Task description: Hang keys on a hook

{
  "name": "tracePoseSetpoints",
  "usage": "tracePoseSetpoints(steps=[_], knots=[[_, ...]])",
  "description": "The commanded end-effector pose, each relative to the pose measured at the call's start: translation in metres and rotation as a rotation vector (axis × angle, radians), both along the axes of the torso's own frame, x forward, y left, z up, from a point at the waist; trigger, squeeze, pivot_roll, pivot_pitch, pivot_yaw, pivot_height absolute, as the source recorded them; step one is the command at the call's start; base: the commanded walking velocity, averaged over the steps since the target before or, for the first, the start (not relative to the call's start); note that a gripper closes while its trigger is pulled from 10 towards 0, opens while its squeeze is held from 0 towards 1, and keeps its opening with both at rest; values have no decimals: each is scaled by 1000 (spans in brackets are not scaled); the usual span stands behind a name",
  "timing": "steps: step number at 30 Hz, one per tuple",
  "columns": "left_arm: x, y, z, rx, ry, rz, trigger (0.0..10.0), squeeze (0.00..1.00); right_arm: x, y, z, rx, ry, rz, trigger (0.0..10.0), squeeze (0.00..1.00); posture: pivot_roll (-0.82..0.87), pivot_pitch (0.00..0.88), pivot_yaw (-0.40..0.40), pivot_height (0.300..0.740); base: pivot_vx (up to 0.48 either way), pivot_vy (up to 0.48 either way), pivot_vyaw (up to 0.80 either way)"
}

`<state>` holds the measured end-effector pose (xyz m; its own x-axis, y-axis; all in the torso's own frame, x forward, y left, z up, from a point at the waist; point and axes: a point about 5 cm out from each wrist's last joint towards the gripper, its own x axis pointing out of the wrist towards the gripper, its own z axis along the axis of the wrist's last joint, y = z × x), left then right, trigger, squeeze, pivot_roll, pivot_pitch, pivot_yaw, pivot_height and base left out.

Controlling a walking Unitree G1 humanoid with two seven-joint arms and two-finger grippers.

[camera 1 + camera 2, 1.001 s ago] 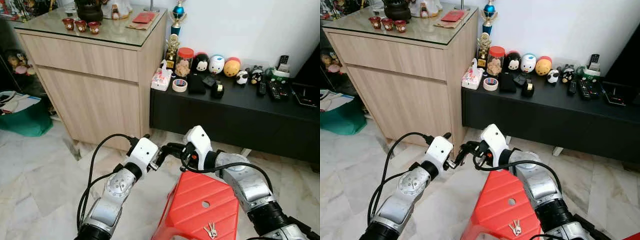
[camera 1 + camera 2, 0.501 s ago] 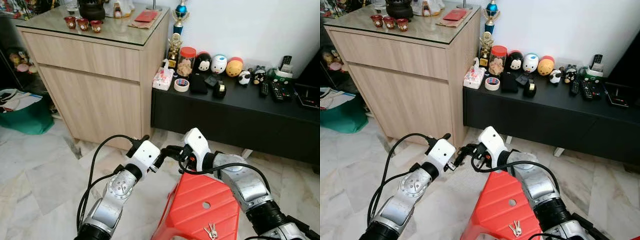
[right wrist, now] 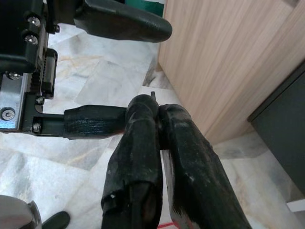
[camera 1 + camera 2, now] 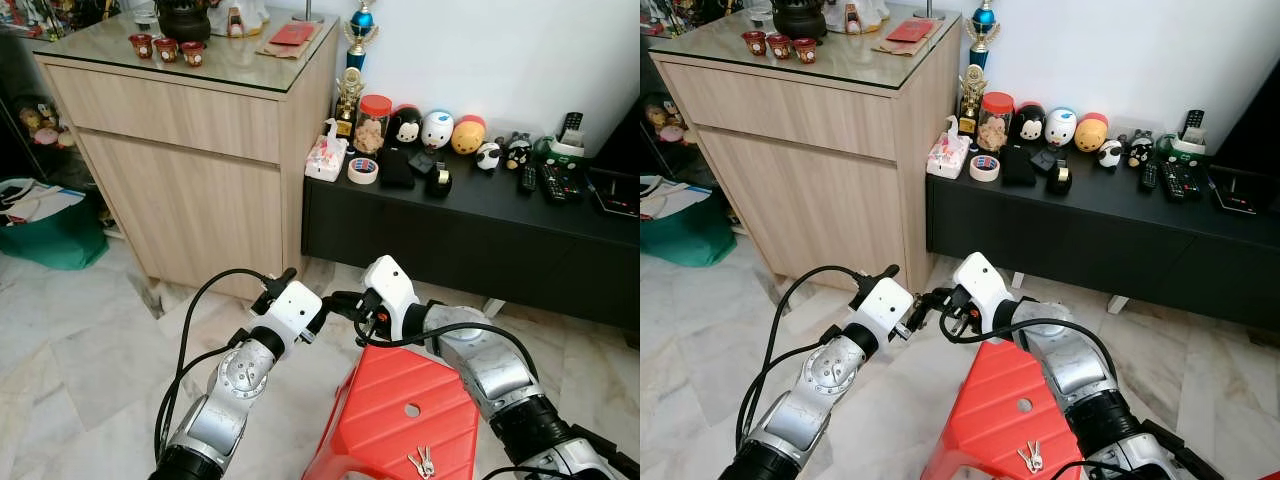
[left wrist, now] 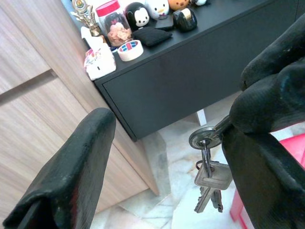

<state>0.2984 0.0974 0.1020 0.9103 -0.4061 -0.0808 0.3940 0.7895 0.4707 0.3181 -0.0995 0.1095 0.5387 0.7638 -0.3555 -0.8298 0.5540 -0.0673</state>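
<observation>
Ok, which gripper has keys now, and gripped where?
The right gripper pinches the key ring; the keys dangle below. The left gripper is open.

Right gripper (image 3: 157, 119) pinched closed between the spread left gripper (image 5: 167, 143) fingers.

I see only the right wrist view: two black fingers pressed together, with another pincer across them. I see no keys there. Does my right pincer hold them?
Observer: Yes. In the left wrist view the right pincer is shut on a key ring, and the bunch of keys hangs below it.
Operator: Has the left pincer closed on the bunch?
Observer: No. The left pincer is open, and the bunch hangs in the gap between its fingers.
Operator: Is this the only set of keys?
Observer: No. The head views show a second set of keys lying on top of a red stool, near its closest edge.
</observation>
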Motion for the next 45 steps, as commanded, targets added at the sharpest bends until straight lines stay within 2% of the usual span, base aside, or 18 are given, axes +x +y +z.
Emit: tracePoseSetpoints(steps=[1, 6, 14, 27, 33, 34, 43, 45], knots=[[11, 59, -2, 87, -13, 289, 10000, 0, -2, -55, -22, -158, 81, -159, 10000, 0, 63, 28, -107, 740, 0, 0, 0], [10, 61, -3, 103, -13, 287, 10000, 0, -1, -57, -22, -167, 86, -168, 10000, 0, 63, 28, -107, 740, 0, 0, 0], [9, 62, -5, 140, -23, 287, 10000, 0, 0, -62, -29, -236, 105, -193, 10000, 0, 64, 30, -109, 740, 0, 0, 0], [9, 62, -6, 206, -49, 286, 10000, 0, 1, -63, -34, -244, 143, -235, 10000, 0, 64, 32, -110, 740, 0, 0, 0], [9, 60, -6, 204, -55, 272, 10000, 0, 1, -63, -39, -255, 168, -254, 10000, 0, 64, 32, -110, 740, 0, 0, 0], [9, 60, -6, 235, -67, 270, 10000, 0, 0, -63, -42, -258, 191, -270, 10000, 0, 64, 32, -110, 740, 0, 0, 0], [8, 57, -8, 239, -62, 255, 10000, 0, 2, -58, -41, -232, 185, -276, 10000, 0, 64, 32, -110, 740, 0, 0, 0], [7, 53, -9, 226, -59, 221, 10000, 0, 5, -55, -38, -201, 170, -303, 10000, 0, 64, 34, -109, 740, 0, 0, 0]])
